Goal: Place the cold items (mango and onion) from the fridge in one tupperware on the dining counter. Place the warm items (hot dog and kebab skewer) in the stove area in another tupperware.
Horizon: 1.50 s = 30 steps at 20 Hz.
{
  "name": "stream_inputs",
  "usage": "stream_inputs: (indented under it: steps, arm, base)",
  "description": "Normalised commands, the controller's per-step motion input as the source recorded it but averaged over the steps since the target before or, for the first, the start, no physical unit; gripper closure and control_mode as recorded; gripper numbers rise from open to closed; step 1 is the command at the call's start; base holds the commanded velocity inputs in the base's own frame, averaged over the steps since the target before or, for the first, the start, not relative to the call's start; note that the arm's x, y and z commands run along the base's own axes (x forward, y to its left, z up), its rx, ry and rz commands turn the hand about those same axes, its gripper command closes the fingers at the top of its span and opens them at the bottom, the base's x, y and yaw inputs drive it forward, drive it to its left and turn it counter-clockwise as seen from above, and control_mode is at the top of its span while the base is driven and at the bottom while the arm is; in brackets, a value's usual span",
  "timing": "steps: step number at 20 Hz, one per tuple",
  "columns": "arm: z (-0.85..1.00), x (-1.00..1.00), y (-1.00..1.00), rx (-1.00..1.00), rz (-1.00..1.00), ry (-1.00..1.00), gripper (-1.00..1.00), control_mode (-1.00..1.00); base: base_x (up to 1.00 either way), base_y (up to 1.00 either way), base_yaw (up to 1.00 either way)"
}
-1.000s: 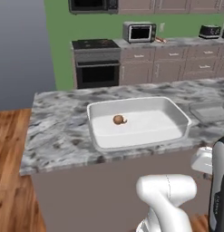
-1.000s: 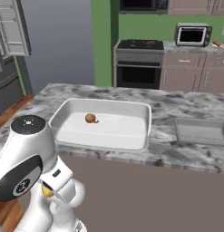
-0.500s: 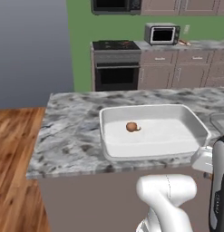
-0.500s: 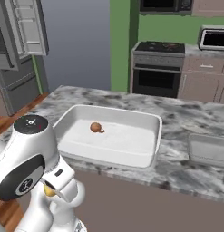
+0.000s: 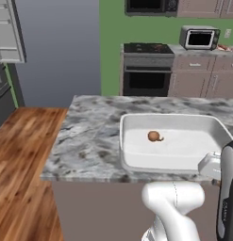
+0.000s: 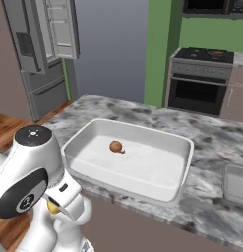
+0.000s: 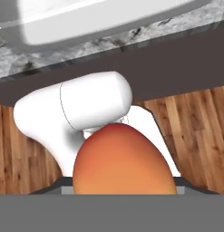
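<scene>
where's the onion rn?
Onion sits inside the white tupperware on the marble dining counter, left of the tub's centre in both base views, alone and clear of its walls.

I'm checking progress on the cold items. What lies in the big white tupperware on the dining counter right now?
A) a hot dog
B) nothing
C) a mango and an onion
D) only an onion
D: a single small brown onion rests on the floor of the white tupperware, while the orange-red mango sits close in front of the hand camera, below the counter edge.
</scene>
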Motion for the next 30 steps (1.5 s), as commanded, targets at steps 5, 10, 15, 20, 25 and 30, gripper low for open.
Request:
stream_inputs:
  steps: [5, 10, 15, 20, 25, 30]
  arm:
    - [0.14, 0.0, -0.1, 0.03, 0.02, 0.0, 1.0, -1.0]
    - [0.51, 0.4, -0.14, 0.02, 0.0, 0.01, 1.0, -1.0]
    - [0.76, 0.91, -0.22, 0.03, -0.11, 0.02, 1.0, -1.0]
    - [0.22, 0.9, -0.4, 0.09, -0.01, 0.09, 1.0, -1.0]
    - [-0.33, 0.81, -0.62, 0.09, 0.0, 0.01, 1.0, -1.0]
    - [-0.78, 0.84, -0.47, 0.04, 0.01, 0.0, 1.0, -1.0]
  base:
    - [0.19, -0.11, 0.11]
    - [0.0, 0.0, 0.0]
    - [0.0, 0.0, 0.0]
    - [0.0, 0.0, 0.0]
    - [0.0, 0.0, 0.0]
    - [0.0, 0.0, 0.0]
